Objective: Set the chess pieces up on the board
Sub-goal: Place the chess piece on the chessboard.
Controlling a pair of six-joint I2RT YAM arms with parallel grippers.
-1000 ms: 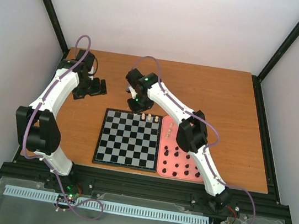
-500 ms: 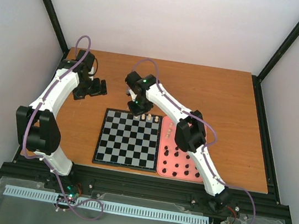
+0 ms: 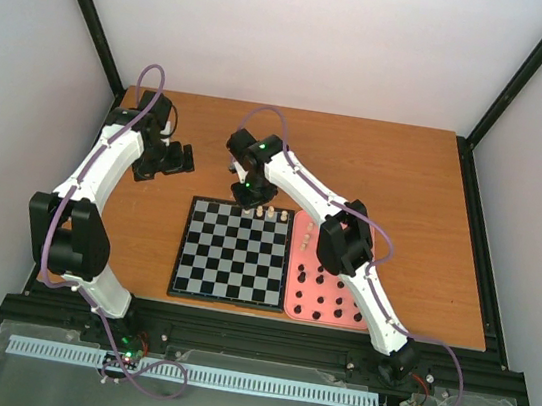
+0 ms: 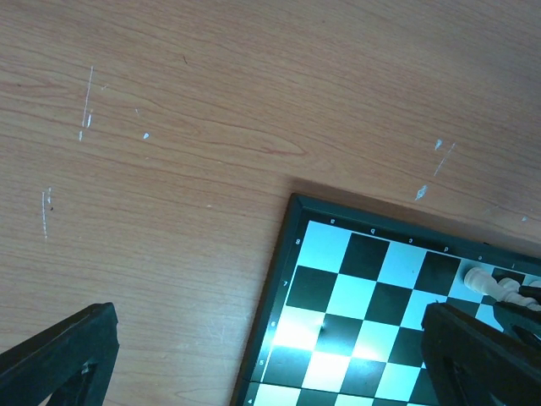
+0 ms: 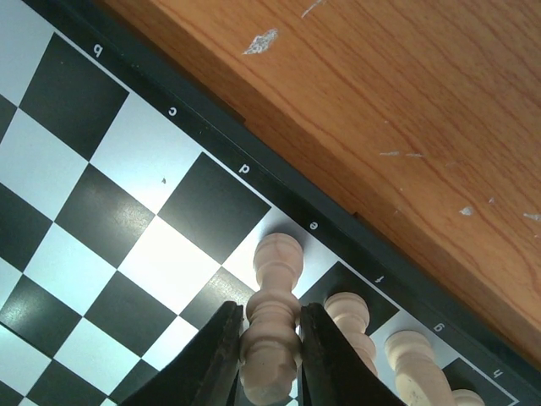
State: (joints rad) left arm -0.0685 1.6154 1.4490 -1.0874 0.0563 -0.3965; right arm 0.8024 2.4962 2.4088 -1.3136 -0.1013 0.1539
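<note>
The board (image 3: 234, 251) lies flat at the table's front edge, left of the middle. My right gripper (image 3: 249, 198) is at its far edge. In the right wrist view it (image 5: 270, 359) is shut on a cream chess piece (image 5: 275, 313), held upright with its base on the light edge square by the letter e. Three more cream pieces (image 5: 348, 321) (image 5: 412, 359) stand on the squares beside it. My left gripper (image 3: 166, 160) hangs open and empty over bare wood left of the board's far corner (image 4: 355, 296); its fingertips (image 4: 59, 355) are wide apart.
A pink tray (image 3: 289, 302) right of the board holds several black pieces and a few cream ones (image 3: 307, 234). Bare wooden table lies behind and on both sides. Black frame posts stand at the table's corners.
My right gripper has moved slightly down at the board's far edge with the cream piece. The left arm has not moved.
</note>
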